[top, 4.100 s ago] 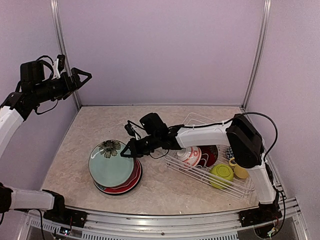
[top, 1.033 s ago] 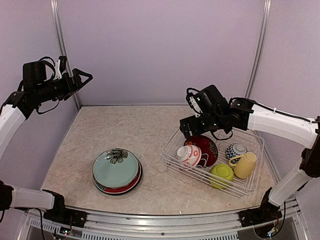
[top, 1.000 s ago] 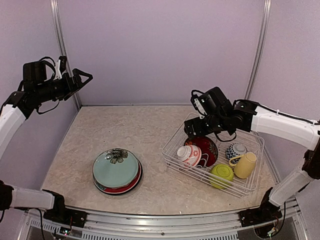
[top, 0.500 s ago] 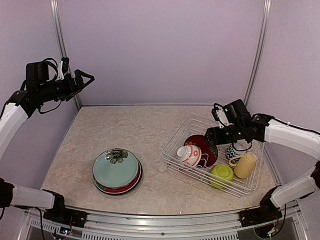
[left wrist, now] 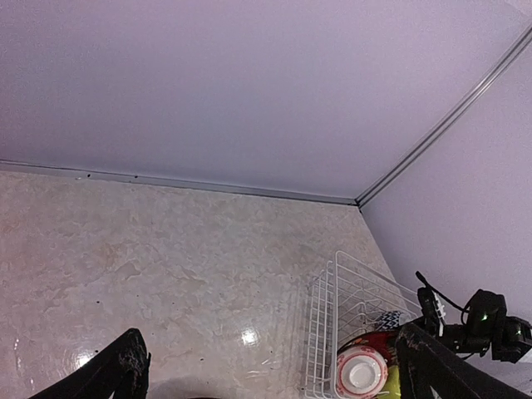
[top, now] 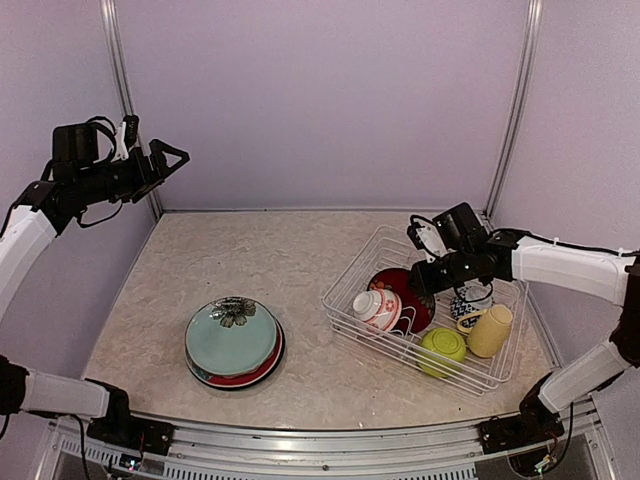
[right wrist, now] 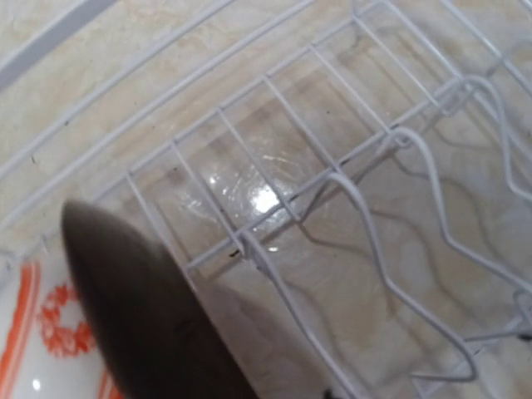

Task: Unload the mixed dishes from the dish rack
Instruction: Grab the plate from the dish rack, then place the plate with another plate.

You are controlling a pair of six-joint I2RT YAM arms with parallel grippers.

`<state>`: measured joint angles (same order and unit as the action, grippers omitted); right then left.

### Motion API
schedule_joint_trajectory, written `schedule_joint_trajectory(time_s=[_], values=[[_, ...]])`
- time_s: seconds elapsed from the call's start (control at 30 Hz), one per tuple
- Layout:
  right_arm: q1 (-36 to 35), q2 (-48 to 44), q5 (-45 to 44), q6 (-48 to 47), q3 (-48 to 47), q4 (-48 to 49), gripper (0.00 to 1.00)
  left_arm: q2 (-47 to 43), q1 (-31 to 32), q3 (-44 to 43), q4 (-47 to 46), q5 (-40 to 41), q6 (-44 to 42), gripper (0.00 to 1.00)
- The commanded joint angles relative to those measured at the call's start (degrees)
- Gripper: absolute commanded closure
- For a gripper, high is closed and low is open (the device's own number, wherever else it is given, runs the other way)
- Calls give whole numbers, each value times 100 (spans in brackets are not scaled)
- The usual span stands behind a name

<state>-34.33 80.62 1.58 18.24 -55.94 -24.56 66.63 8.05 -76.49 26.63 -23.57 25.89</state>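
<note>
Dishes sit in two places. At far left my left gripper (top: 178, 160) hangs high, jaws spread wide and empty. Below it a stack of plates (top: 233, 345), pale teal on top, rests on the table (top: 290, 260). Further right the dish rack (top: 385, 240) holds a red-white bowl (top: 378, 305), red plate (top: 415, 310), lime green bowl (top: 443, 345), blue-white bowl (top: 468, 305) and pale yellow mug (top: 490, 330). My right gripper (top: 418, 282) reaches in at the red plate's rim; I cannot tell whether it grips.

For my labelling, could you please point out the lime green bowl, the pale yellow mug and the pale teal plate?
lime green bowl (top: 443, 347), top external view, its rounded outside.
pale yellow mug (top: 491, 332), top external view, its side wall.
pale teal plate (top: 229, 343), top external view, its bare middle.
</note>
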Motion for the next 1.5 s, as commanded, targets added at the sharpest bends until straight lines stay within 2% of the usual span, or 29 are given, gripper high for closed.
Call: schedule_joint_trajectory(time_s=[0.0,0.1,0.2,0.4,0.5,0.83,0.93,1.2,1.33,1.47], values=[[10,188,119,-37,-242,-95,80,36,-41,-6,2,-130,25,1],[-17,185,79,-100,-334,-206,85,6,-61,54,-30,-12,32,1],[-47,114,59,-249,-348,-187,89,92,-118,-31,-9,-262,107,1],[-85,43,-370,-344,-695,-732,100,151,-155,-42,7,-325,141,1],[-112,-41,-609,-308,-868,-1008,100,90,-177,36,-69,-234,138,1],[-166,-567,-910,-519,-843,-854,100,33,-158,-10,-42,-288,126,1],[-175,-656,-1068,-435,-1020,-1147,100,11,-180,47,-77,-241,160,1],[-176,-1040,-1671,-206,-979,-993,100,93,-141,-55,25,-302,153,1],[-174,-1143,-2066,44,-1264,-1252,100,63,-129,10,-55,-334,165,1],[-176,-1346,-2111,128,-1235,-1107,100,57,-102,-44,30,-242,128,1]])
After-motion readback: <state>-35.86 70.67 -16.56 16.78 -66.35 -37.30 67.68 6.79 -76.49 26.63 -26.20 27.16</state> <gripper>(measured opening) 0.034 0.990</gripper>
